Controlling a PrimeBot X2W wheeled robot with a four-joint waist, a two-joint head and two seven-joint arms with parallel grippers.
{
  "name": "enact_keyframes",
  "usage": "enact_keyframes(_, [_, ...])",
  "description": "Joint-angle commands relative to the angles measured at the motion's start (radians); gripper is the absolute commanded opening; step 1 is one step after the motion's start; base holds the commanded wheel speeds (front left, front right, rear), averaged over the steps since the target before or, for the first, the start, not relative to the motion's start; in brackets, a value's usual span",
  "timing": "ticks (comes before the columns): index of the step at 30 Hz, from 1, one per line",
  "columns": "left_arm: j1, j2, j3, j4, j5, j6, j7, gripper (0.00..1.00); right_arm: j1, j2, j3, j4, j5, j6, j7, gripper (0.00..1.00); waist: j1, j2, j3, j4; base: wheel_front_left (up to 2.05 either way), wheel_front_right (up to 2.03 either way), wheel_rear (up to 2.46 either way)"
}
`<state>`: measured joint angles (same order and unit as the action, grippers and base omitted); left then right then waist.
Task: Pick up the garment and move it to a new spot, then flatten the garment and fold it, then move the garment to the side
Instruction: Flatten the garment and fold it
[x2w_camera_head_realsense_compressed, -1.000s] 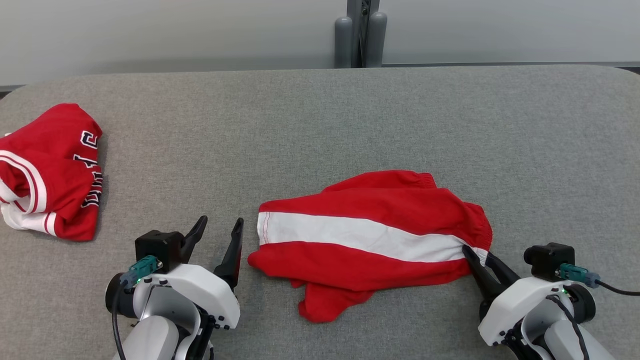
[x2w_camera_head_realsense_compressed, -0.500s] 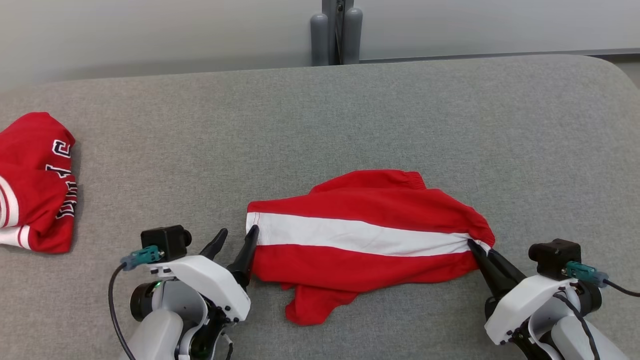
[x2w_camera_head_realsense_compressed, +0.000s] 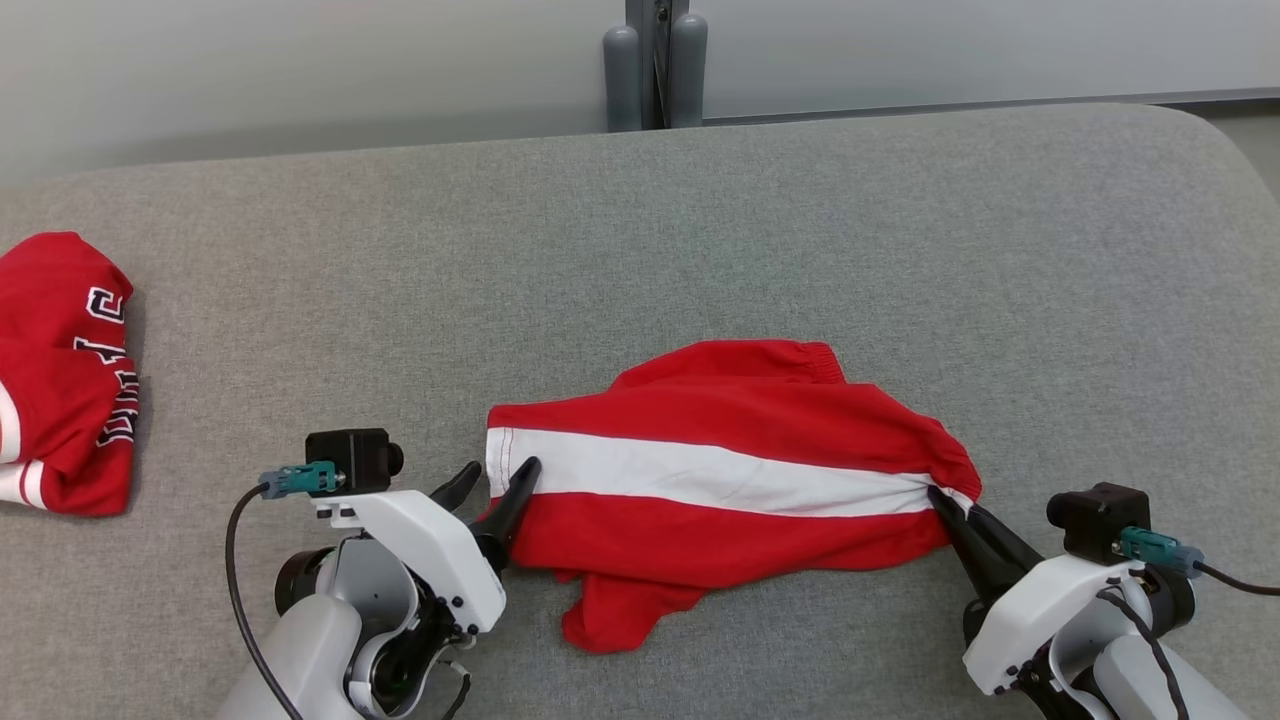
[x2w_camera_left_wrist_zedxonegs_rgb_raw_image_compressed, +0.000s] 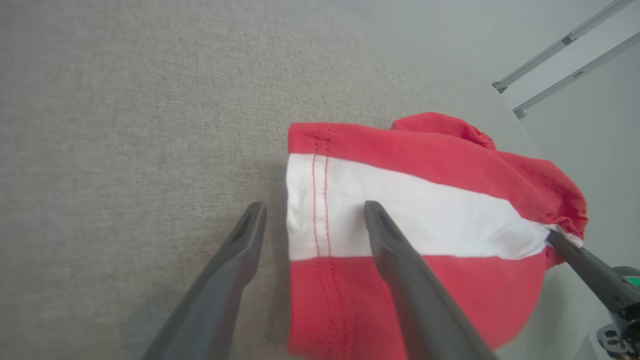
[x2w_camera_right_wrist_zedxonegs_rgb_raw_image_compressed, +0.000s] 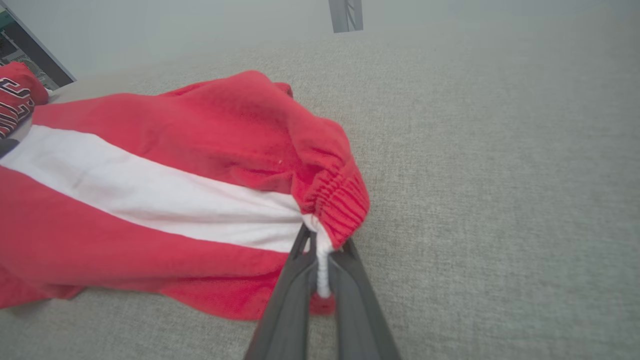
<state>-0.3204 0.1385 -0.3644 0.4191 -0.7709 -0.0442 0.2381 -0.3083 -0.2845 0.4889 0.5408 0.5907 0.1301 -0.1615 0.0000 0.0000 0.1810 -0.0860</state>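
The garment (x2w_camera_head_realsense_compressed: 720, 470), red shorts with a broad white stripe, lies crumpled on the grey table (x2w_camera_head_realsense_compressed: 700, 230). My left gripper (x2w_camera_head_realsense_compressed: 500, 470) is open at its left hem. In the left wrist view, the left gripper (x2w_camera_left_wrist_zedxonegs_rgb_raw_image_compressed: 315, 210) has one finger over the white stripe of the garment (x2w_camera_left_wrist_zedxonegs_rgb_raw_image_compressed: 425, 210) and the other on the bare table beside the hem. My right gripper (x2w_camera_head_realsense_compressed: 940, 495) is shut on the right end. In the right wrist view, the right gripper (x2w_camera_right_wrist_zedxonegs_rgb_raw_image_compressed: 322, 245) pinches the white edge by the gathered waistband of the garment (x2w_camera_right_wrist_zedxonegs_rgb_raw_image_compressed: 150, 190).
A second red garment with white lettering (x2w_camera_head_realsense_compressed: 60, 370) lies bunched at the table's left edge. A grey post (x2w_camera_head_realsense_compressed: 655, 65) stands behind the table's far edge. The right gripper's fingers (x2w_camera_left_wrist_zedxonegs_rgb_raw_image_compressed: 590, 270) show at the right of the left wrist view.
The head camera has turned, shifting the scene left. My left gripper has moved right to the garment's left hem. My right gripper has shut on the waistband end.
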Motion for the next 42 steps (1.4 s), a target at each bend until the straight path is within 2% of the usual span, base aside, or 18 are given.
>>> enact_keyframes(1, [0.004, 0.009, 0.001, -0.005, 0.002, -0.001, -0.002, 1.00, -0.007, -0.006, -0.001, 0.005, 0.010, 0.001, -0.010, 0.00, 0.0000, 0.0000, -0.002, 0.000, 0.00, 0.00, 0.00])
enact_keyframes(4, [0.007, 0.003, -0.003, -0.013, 0.000, 0.003, -0.005, 1.00, -0.008, -0.005, 0.001, 0.011, 0.011, 0.001, -0.016, 0.00, 0.0000, 0.0000, -0.006, 0.000, 0.00, 0.00, 0.00])
enact_keyframes(9, [0.024, -0.011, -0.014, -0.037, -0.037, -0.018, 0.028, 1.00, -0.009, -0.006, 0.004, 0.021, 0.015, 0.001, -0.022, 0.00, 0.0000, 0.0000, -0.012, 0.003, 0.00, 0.00, 0.00])
enact_keyframes(20, [0.026, -0.001, -0.021, -0.050, -0.017, 0.006, 0.015, 1.00, -0.013, 0.001, 0.016, 0.037, 0.018, 0.001, -0.028, 0.00, 0.0000, 0.0000, -0.021, -0.004, 0.00, 0.00, 0.00])
enact_keyframes(22, [0.021, -0.006, -0.024, -0.052, -0.016, 0.004, 0.007, 0.84, -0.012, 0.002, 0.016, 0.039, 0.021, 0.001, -0.030, 0.00, 0.0000, 0.0000, -0.021, -0.005, 0.00, 0.00, 0.00])
enact_keyframes(23, [0.018, -0.009, -0.026, -0.054, -0.015, 0.003, 0.003, 0.73, -0.012, 0.002, 0.016, 0.041, 0.022, 0.001, -0.032, 0.00, 0.0000, 0.0000, -0.021, -0.004, 0.00, 0.00, 0.00])
enact_keyframes(24, [0.013, -0.011, -0.027, -0.055, -0.011, 0.003, -0.005, 0.47, -0.013, 0.001, 0.017, 0.042, 0.022, 0.001, -0.033, 0.00, 0.0000, 0.0000, -0.021, -0.004, 0.00, 0.00, 0.00])
enact_keyframes(25, [0.010, -0.011, -0.028, -0.055, -0.008, 0.003, -0.008, 0.34, -0.014, 0.002, 0.017, 0.043, 0.022, 0.001, -0.034, 0.00, 0.0000, 0.0000, -0.021, -0.005, 0.00, 0.00, 0.00])
enact_keyframes(26, [0.008, -0.012, -0.030, -0.053, -0.007, 0.003, -0.014, 0.09, -0.015, 0.002, 0.018, 0.045, 0.021, 0.001, -0.035, 0.00, 0.0000, 0.0000, -0.021, -0.005, 0.00, 0.00, 0.00])
enact_keyframes(27, [0.005, -0.013, -0.033, -0.052, -0.002, 0.001, -0.017, 0.00, -0.018, 0.003, 0.018, 0.045, 0.021, 0.001, -0.036, 0.00, 0.0000, 0.0000, -0.021, -0.005, 0.00, 0.00, 0.00])
enact_keyframes(35, [-0.012, -0.020, -0.039, -0.042, 0.008, -0.015, -0.070, 0.00, -0.035, -0.001, 0.025, 0.027, 0.031, 0.001, -0.043, 0.00, 0.0000, 0.0000, -0.030, -0.005, 0.00, 0.00, 0.00])
enact_keyframes(42, [-0.028, -0.031, 0.007, -0.106, -0.043, -0.034, -0.130, 0.00, -0.060, -0.027, 0.018, -0.067, 0.137, 0.001, -0.007, 0.00, 0.0000, 0.0000, -0.069, 0.005, 0.00, 0.00, 0.00])
